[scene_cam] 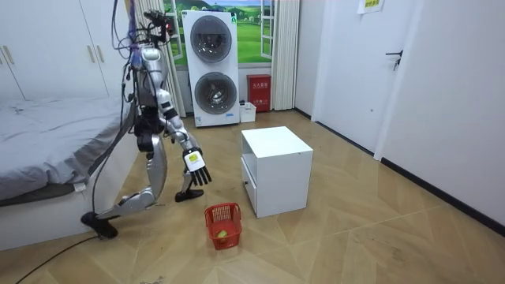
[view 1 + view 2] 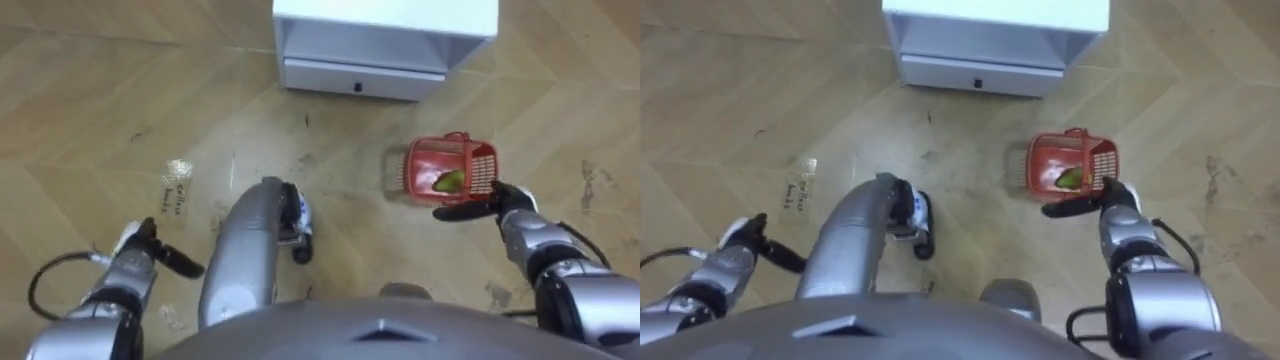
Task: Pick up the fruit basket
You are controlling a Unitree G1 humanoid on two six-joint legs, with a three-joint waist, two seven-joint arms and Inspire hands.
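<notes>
The robot is standing in a deep stride on the wooden floor (image 1: 355, 237), one leg forward and one trailing behind, between the bed (image 1: 39, 134) and the white cabinet (image 2: 385, 40). Its right hand (image 2: 505, 203) is hanging out in front of it with the fingers (image 2: 460, 211) straight and close together, holding nothing and pointing down toward the floor. The red fruit basket (image 2: 420, 168) is sitting upright on the floor just beyond those fingers, on their far side, with its mouth facing up. Its long axis is running across the eye views from left to right, roughly parallel to the cabinet's front. From the head camera the fingertips are overlapping the basket's near rim, but in the room view the hand is hovering above the basket and clear of it. A green fruit (image 2: 450, 181) is lying inside, toward the side nearest the hand, and the thin handle (image 2: 460, 136) is standing up over the far side. The left hand (image 2: 142, 248) is hanging low at the robot's other side, well apart from the basket, fingers loosely extended and empty.
</notes>
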